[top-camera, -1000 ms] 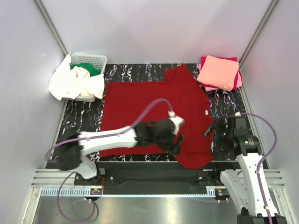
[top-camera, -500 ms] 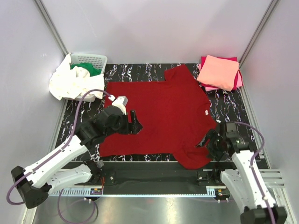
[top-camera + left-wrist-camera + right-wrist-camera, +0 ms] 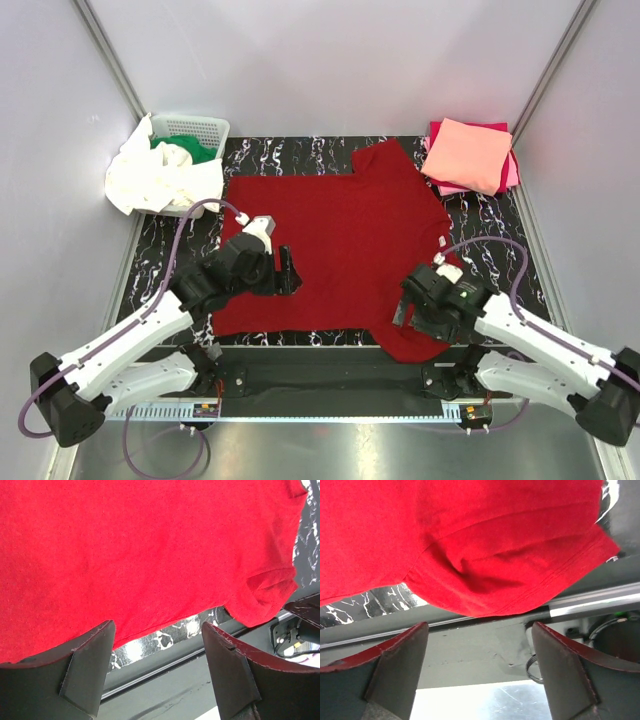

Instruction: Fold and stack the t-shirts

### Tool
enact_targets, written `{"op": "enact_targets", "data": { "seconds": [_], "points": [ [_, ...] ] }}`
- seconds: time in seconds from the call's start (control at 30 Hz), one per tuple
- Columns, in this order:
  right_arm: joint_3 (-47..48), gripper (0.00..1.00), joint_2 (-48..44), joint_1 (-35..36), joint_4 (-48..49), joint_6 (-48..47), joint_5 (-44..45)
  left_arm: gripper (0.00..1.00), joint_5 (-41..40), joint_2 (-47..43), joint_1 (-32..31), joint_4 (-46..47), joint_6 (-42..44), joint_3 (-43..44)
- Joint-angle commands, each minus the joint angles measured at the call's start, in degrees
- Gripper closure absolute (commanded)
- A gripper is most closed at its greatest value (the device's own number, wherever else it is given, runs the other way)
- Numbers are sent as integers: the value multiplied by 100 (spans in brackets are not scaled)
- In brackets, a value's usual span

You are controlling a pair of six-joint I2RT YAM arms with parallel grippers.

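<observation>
- The dark red t-shirt (image 3: 340, 225) lies spread flat in the middle of the black marbled table (image 3: 492, 250). Its collar points to 3 o'clock and its hem to 9 o'clock.
- 1 sleeve (image 3: 520, 565) at 5 o'clock is rumpled and reaches over the table's near edge.
- The left gripper (image 3: 289, 270) hovers over the shirt's body toward 8 o'clock. In the left wrist view its jaws are spread wide with nothing between them, and red cloth fills the space beyond.
- The right gripper (image 3: 405, 303) sits at 5 o'clock, just beside the rumpled sleeve. Its jaws are also spread apart and empty.
- At 2 o'clock the salmon pink t-shirt (image 3: 468, 152) lies folded on top of the magenta t-shirt (image 3: 511, 172).
- At 10 o'clock stands the white lattice basket (image 3: 192, 127) with the green t-shirt (image 3: 192, 150) inside it. The white t-shirt (image 3: 150, 182) is bunched over the basket's near rim and spills onto the table.
</observation>
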Motion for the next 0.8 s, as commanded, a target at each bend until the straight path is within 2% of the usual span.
{"op": "enact_targets", "data": {
  "seconds": [0.0,0.03,0.17,0.33,0.47,0.63,0.77],
  "points": [
    [-254,5,629,503,400,784,105,25,174,-112,37,357,-43,-178],
    [-256,5,808,505,639,801,-12,25,183,-94,37,358,-43,-178],
    [-414,8,1178,1513,958,1722,409,26,280,-198,37,252,-96,-169],
    [-738,14,1100,1568,1291,1847,445,27,219,-638,37,59,-298,-458],
    [-1300,22,915,1568,1766,1970,260,28,-237,-998,37,-370,-596,-679],
    [-1398,22,1178,1577,2100,1891,233,28,-440,-1105,37,-618,-781,-828],
    [-1389,27,1275,1568,2189,1786,356,28,-493,-1210,37,-671,-878,-890]
  ]
}}
